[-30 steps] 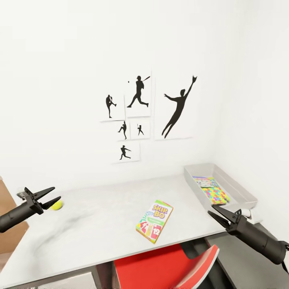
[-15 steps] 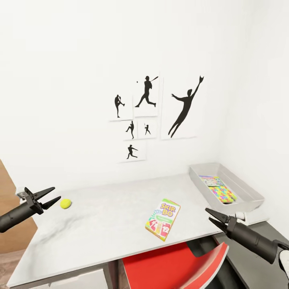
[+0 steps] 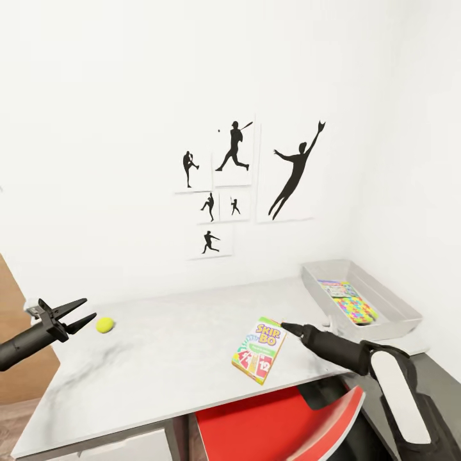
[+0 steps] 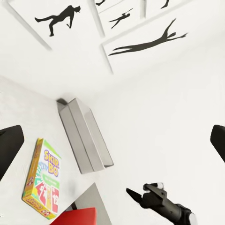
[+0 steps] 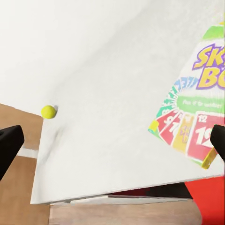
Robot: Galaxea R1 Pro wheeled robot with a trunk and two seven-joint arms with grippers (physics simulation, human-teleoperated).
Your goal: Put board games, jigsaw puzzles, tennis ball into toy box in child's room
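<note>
Cardboard Skip-Bo box (image 3: 259,349) lies flat on smooth grey table (image 3: 166,358).

The Skip-Bo board game (image 3: 259,349) is lying flat, face up, on the white table (image 3: 166,365), just beside the right gripper (image 3: 286,328), whose tip is hovering by its upper corner. The yellow tennis ball (image 3: 105,325) is sitting just past the left gripper (image 3: 82,310), whose jaws are standing apart. Colourful jigsaw puzzles (image 3: 349,302) are resting inside the grey toy box (image 3: 390,301), beyond the right gripper.

Glossy printed cardboard board game (image 3: 259,349), matt grey toy box (image 3: 390,299), smooth pale table (image 3: 160,365)
</note>
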